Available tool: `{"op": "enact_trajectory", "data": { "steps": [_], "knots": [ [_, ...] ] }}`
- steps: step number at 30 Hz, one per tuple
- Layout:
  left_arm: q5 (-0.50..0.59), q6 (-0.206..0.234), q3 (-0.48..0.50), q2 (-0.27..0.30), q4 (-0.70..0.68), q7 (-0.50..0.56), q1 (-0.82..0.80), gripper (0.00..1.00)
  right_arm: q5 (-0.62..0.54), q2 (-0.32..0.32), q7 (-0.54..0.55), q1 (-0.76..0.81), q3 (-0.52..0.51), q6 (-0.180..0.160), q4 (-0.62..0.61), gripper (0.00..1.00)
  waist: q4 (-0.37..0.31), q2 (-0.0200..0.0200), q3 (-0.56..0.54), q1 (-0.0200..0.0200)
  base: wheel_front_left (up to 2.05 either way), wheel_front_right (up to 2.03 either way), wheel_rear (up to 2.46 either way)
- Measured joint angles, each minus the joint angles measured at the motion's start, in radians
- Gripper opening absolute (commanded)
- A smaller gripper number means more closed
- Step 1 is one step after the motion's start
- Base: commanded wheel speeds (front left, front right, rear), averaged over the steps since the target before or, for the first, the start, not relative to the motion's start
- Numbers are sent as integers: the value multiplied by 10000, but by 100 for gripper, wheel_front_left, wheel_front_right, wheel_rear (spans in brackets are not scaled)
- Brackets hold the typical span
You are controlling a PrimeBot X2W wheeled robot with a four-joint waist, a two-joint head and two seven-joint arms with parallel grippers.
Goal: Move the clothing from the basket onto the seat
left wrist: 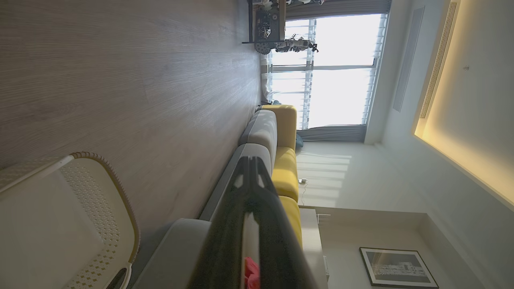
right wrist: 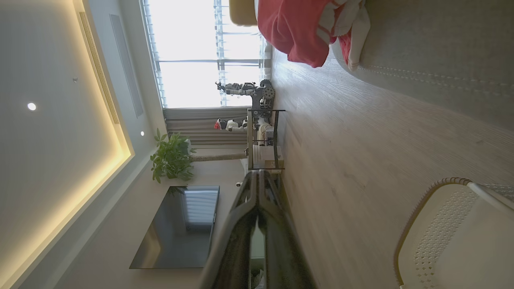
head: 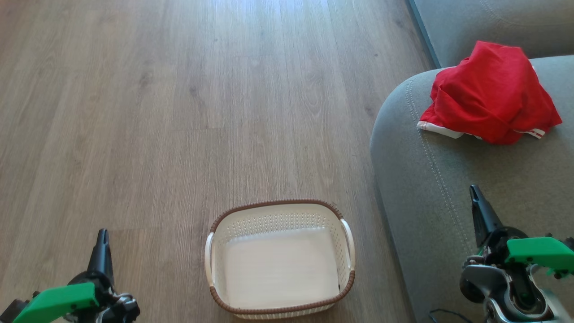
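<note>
**Q:** Right end effector (head: pixel 476 194) and left end effector (head: pixel 102 234): in what state?

**A:** Each has its two dark fingers pressed together, pinching nothing. The right one hangs over the near part of the seat (head: pixel 426 188). The left one hangs over the floor (head: pixel 179 112), to the left of the basket (head: pixel 278 204).

**Q:** Where is the clothing?

**A:** The clothing (head: pixel 491 92) lies on the seat as a crumpled red heap with white trim, close to the cushion's rounded corner. The basket stands on the floor just beside the seat and shows its bare cream bottom. On that evidence the transfer looks complete.

**Q:** Which relation would govern a further move?

**A:** The heap lies ahead of the right end effector, farther along the cushion and well apart from it. Its longer axis runs across the cushion, left to right in the head view. The right arm is clearly the nearer, since the left is beyond the basket. Probably only a retreat remains.

**Q:** Surface and room?

**A:** The seat is soft grey-green fabric with a double line of pale stitching, and the floor is wood plank. The right wrist view shows a bright window (right wrist: pixel 200 52), a dark television (right wrist: pixel 180 226) and a potted plant (right wrist: pixel 172 158).
</note>
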Motion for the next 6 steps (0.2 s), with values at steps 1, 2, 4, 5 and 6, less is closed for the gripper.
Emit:
{"op": "enact_trajectory", "data": {
  "steps": [1,2,4,5,6],
  "knots": [
    [0,0,2,0,-2,0,0,0,42,-6,-25,0,25,-2,-4,0,0,0,0,0,0,0,0],
    [0,0,2,0,-2,0,0,0,48,-19,-29,0,42,-2,-10,0,0,0,0,0,0,0,0],
    [0,0,2,0,-2,0,0,0,56,-56,-67,0,73,-2,-31,0,0,0,0,0,0,0,0],
    [0,0,2,0,-2,-2,0,0,71,-84,-69,0,88,-2,-36,0,0,0,1,0,0,0,0],
    [0,0,2,0,-2,0,0,0,96,-111,-71,0,100,-2,-38,0,0,0,1,0,0,0,0]
  ]
}}
